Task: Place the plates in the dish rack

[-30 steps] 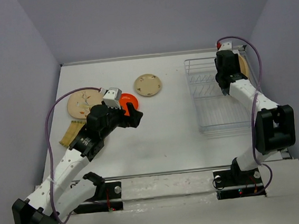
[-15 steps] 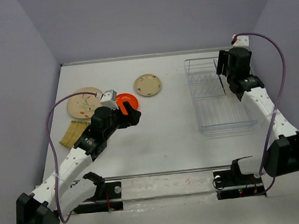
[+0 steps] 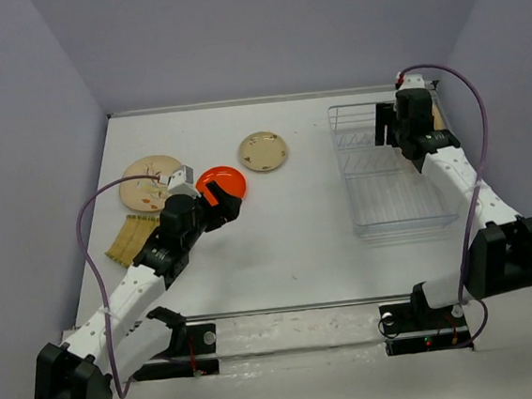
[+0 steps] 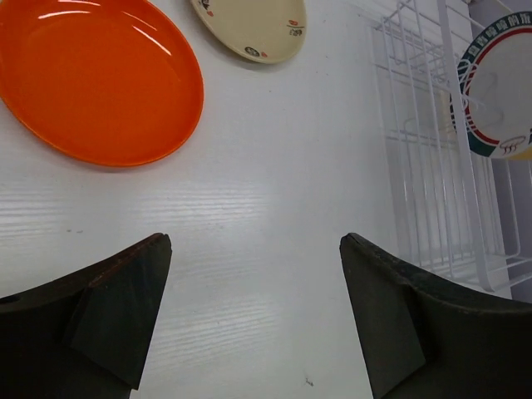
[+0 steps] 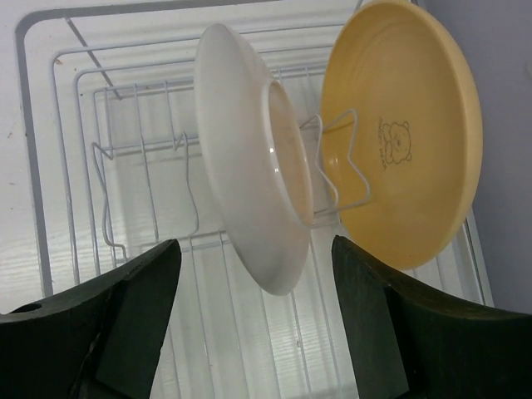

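The right gripper (image 5: 253, 324) had spread, leaving the white plate (image 5: 241, 166) in the rack (image 5: 37, 166); the left gripper (image 4: 253, 316), also spread, hovered by the orange plate (image 4: 91, 79).

Nothing readable. The yellow plate (image 5: 407, 125), ahead of my right gripper (image 5: 253, 249), carries a bear emblem (image 5: 393, 141) whose lettering is too small.

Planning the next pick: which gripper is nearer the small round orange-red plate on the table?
Left. The left gripper hovers open just short of the orange-red plate; the right gripper is far across the table, open above the white wire dish rack.
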Tool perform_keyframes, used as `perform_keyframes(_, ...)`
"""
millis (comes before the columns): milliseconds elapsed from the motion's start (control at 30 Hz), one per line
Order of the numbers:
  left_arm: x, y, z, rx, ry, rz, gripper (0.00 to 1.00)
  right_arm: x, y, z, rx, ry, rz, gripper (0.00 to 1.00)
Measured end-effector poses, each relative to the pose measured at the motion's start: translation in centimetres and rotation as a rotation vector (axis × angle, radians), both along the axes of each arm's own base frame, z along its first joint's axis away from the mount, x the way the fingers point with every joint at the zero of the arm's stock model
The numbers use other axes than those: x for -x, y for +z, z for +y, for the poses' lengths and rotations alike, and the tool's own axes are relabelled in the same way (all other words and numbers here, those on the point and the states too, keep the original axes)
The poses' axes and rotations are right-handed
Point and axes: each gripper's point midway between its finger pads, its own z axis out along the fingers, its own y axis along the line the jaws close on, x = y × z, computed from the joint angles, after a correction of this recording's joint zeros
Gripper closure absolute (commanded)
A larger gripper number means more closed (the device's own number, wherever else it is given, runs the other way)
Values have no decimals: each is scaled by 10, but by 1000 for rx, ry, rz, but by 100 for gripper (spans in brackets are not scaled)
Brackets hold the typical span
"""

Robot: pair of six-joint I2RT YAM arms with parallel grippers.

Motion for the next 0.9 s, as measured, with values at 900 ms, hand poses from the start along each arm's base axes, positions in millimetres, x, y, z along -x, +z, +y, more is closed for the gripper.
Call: perform_keyframes(900,1,9,14,28,25,-46,6,-9,-9,-89,112,-363,84,46)
